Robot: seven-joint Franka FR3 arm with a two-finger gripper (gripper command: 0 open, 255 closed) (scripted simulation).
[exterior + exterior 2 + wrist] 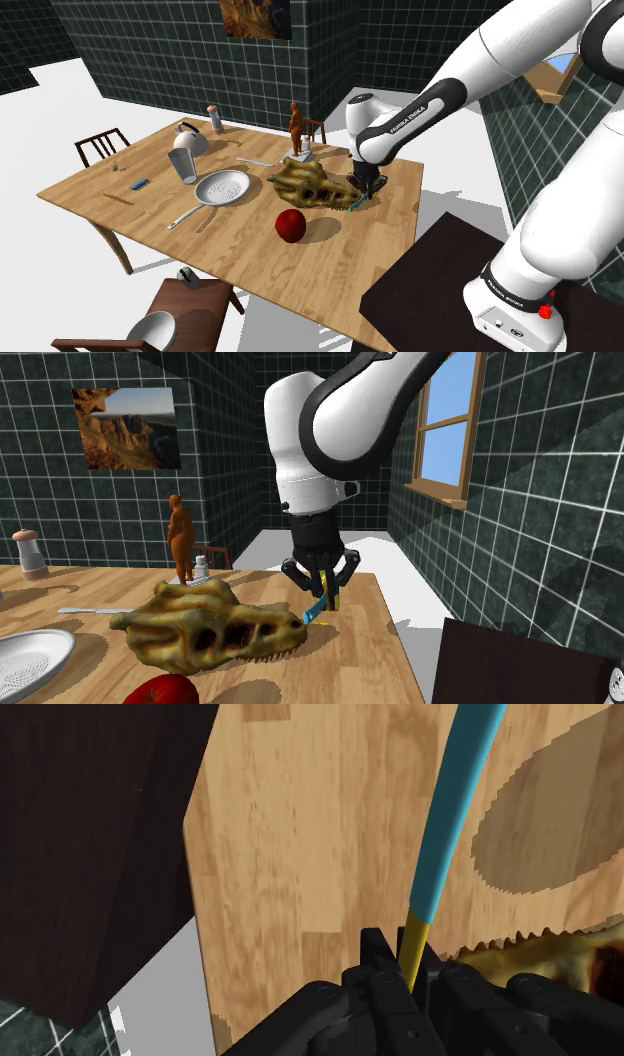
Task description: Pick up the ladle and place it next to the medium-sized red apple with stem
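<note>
The ladle (455, 804) has a slim blue handle with a yellow end (417, 942). My black gripper (405, 972) is shut on that yellow end. In the shoulder view the gripper (360, 192) hangs low over the wooden table (330, 260), at the right end of a brownish animal skull (310, 185). From the gripper (325, 592) the ladle (313, 612) slants down towards the skull's snout (285, 632); its bowl is hidden. The red apple (290, 225) with a stem lies in front of the skull, nearer the table's front edge, and shows again as the apple (160, 690).
A white pan (222, 187), a grey cup (181, 165), a kettle (190, 138), a shaker (214, 118) and an orange figurine (297, 125) stand further left on the table. The dark stand (450, 290) is beside the table's right end. Chairs (100, 145) surround it.
</note>
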